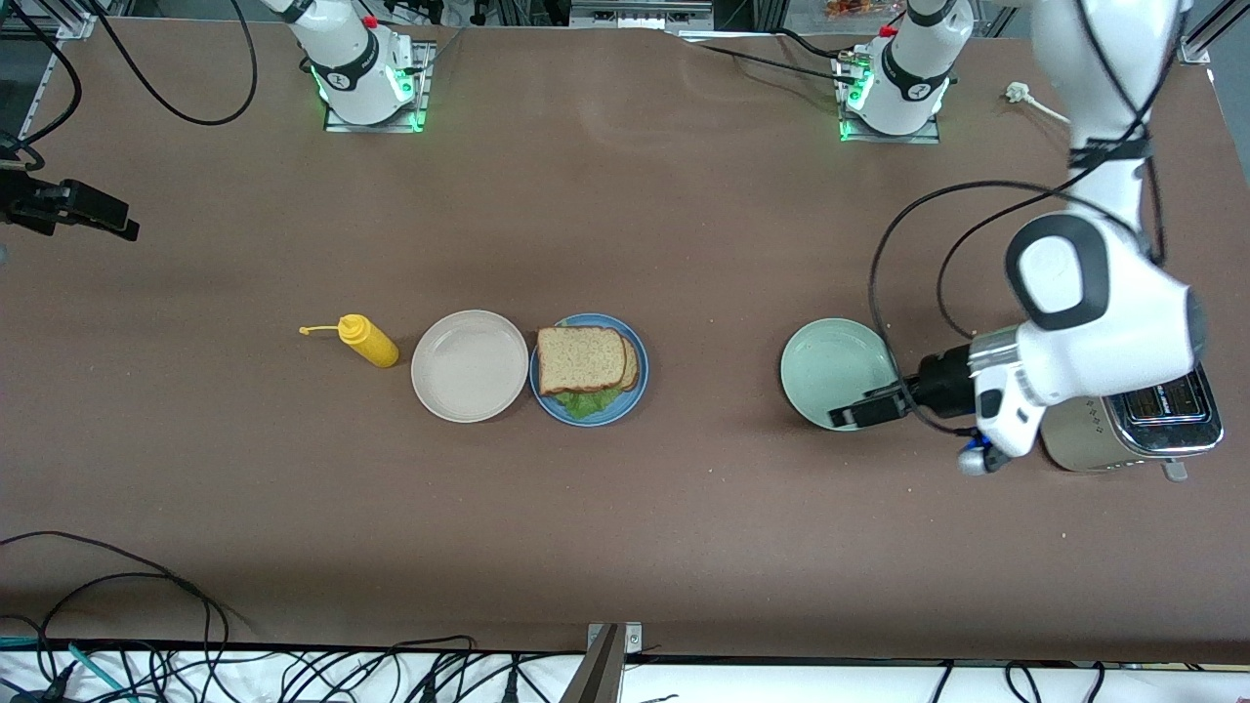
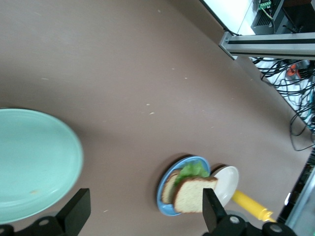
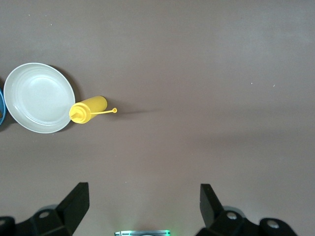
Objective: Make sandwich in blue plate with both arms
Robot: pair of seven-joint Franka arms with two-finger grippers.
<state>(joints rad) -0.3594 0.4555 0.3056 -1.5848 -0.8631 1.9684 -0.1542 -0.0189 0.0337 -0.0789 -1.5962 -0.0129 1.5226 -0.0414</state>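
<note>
Around the plate: a beige plate [image 1: 470,365] sits just beside the blue plate [image 1: 589,369], toward my right arm's end of the bench [image 1: 625,547]; a yellow squeeze bottle [image 1: 367,340] lies on its side just past the beige plate.
Farther along: a pale mint-green plate [image 1: 832,371] is well apart, toward my left arm's end, with a silver toaster [image 1: 1133,425] further out at that end.
In the way: bare bench lies between the mint-green plate and the blue plate.
Sandwich [image 1: 586,363]: on the blue plate, two brown speckled slices stacked slightly offset, crinkly green lettuce poking out at the edge nearer the front camera.
Left hand [image 1: 864,408]: well above the mint-green plate's rim, fingers spread apart, holding nothing; the forearm reaches in from above the toaster.
Right hand [image 3: 142,204]: waits high over bare bench near the bottle, fingers wide, empty.
</note>
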